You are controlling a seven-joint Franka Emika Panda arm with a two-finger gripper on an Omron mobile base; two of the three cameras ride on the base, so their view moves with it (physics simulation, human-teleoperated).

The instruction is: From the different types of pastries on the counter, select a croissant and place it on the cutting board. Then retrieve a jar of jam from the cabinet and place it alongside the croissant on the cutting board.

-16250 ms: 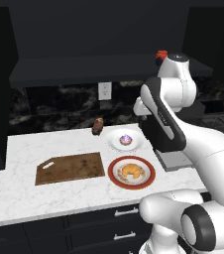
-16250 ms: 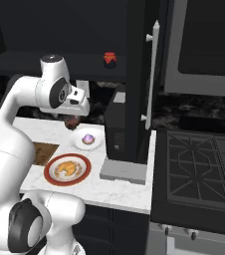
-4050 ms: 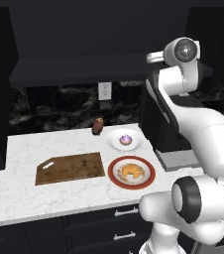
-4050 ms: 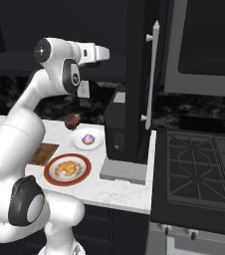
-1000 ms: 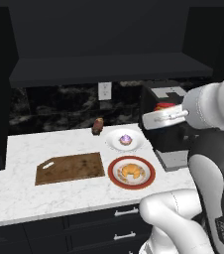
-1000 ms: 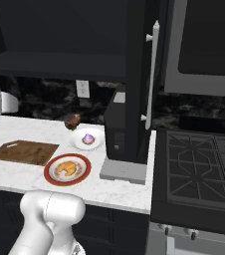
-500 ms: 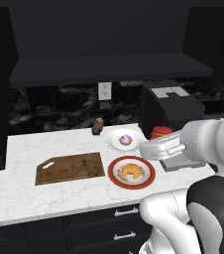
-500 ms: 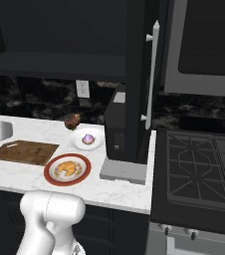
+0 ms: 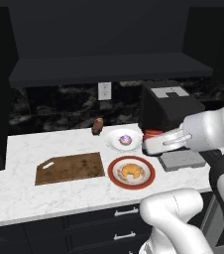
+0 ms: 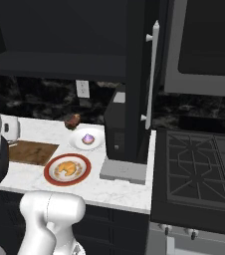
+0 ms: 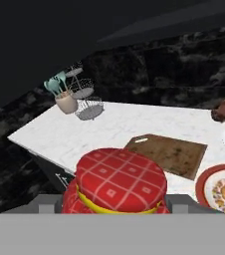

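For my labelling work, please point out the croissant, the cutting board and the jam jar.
croissant (image 9: 131, 171): left base view, its golden middle.
cutting board (image 9: 70, 167): left base view, bare wooden centre.
jam jar (image 11: 120, 178): hand view, its red checked lid.

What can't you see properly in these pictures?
- Jar, hand view: its bottom is cut off by the picture's lower edge.
- Gripper, left base view: the hand hides its fingers and most of the jar.
- Cutting board, right base view: the arm covers its left end.
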